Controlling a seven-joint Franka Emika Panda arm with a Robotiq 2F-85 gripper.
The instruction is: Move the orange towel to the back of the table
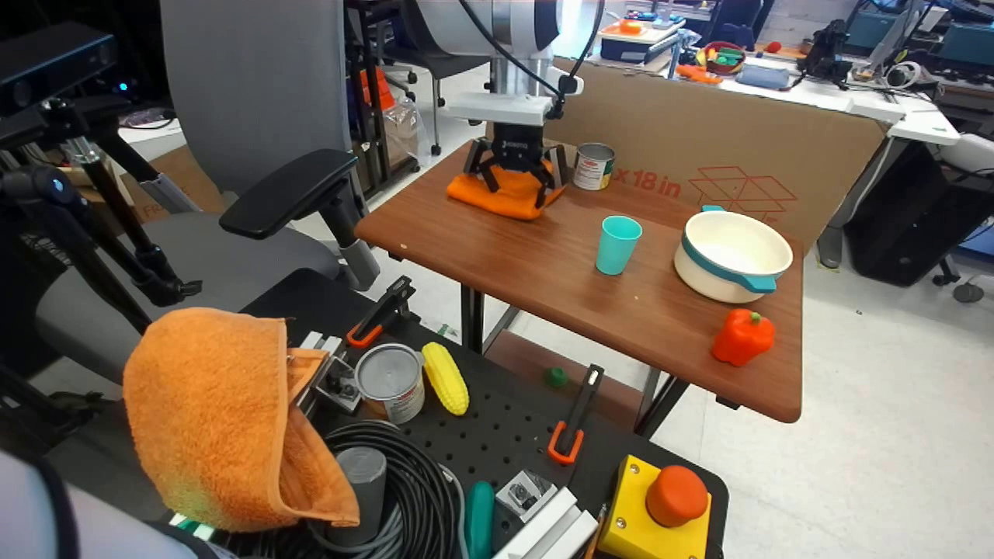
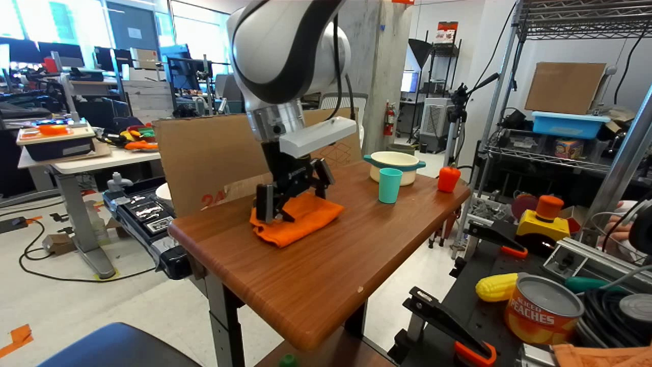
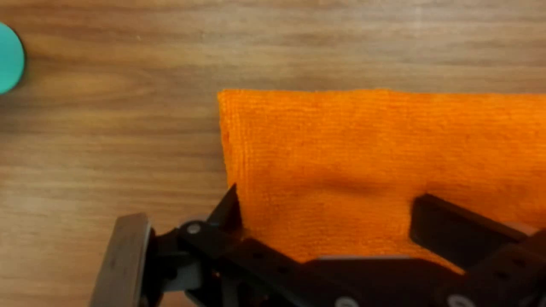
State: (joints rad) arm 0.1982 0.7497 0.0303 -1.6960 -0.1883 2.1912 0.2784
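The orange towel [image 1: 497, 200] lies folded on the brown table [image 1: 497, 256], near one end. It also shows in an exterior view [image 2: 313, 219] and fills much of the wrist view [image 3: 362, 136]. My gripper [image 1: 516, 194] points down over the towel with its fingers spread wide. It is low over the cloth in an exterior view [image 2: 293, 204]. In the wrist view my gripper [image 3: 326, 204] has one finger at the towel's short edge and one over the cloth. Flat cloth lies between the fingers, not pinched. I cannot tell if the fingertips touch it.
A can [image 1: 594, 167] stands just beside the towel, near a cardboard panel [image 1: 699, 155] along the table's edge. A teal cup [image 1: 619, 244], a cream pot [image 1: 734, 256] and a red pepper [image 1: 743, 338] stand farther along. Another orange cloth [image 1: 210, 404] is on a separate black cart.
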